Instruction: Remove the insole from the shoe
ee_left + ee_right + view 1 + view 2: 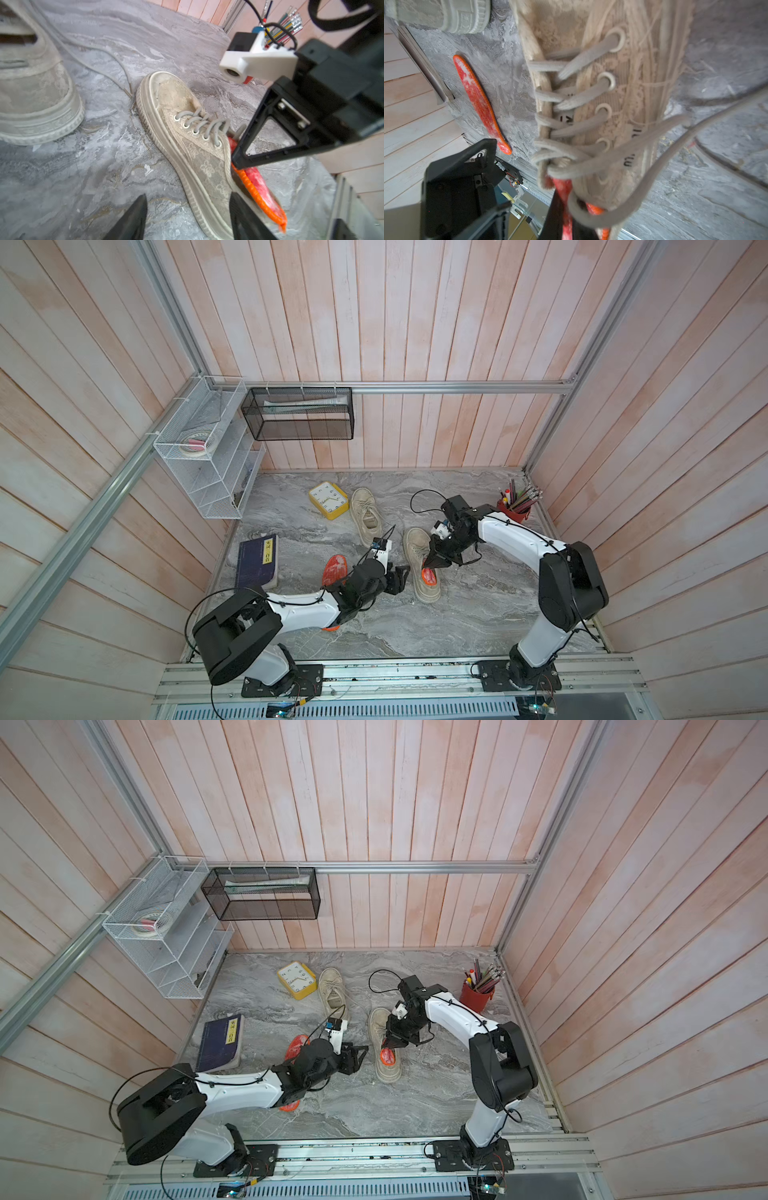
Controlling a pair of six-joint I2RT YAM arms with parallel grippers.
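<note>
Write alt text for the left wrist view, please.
The right gripper pinches a red-orange insole sticking out of a beige shoe on a grey table. The open left gripper is close to the shoe's heel end; a second shoe lies nearby.

Both top views look steeply down from high overhead onto the whole marble tabletop (457, 614), far off, and overlap almost completely. The left wrist view sits low and close, facing across the beige shoe (187, 135) toward the pencils (291, 22) in the far corner. The right wrist view looks from very near along that shoe's laces (588, 56); both wrist views share this shoe.
</note>
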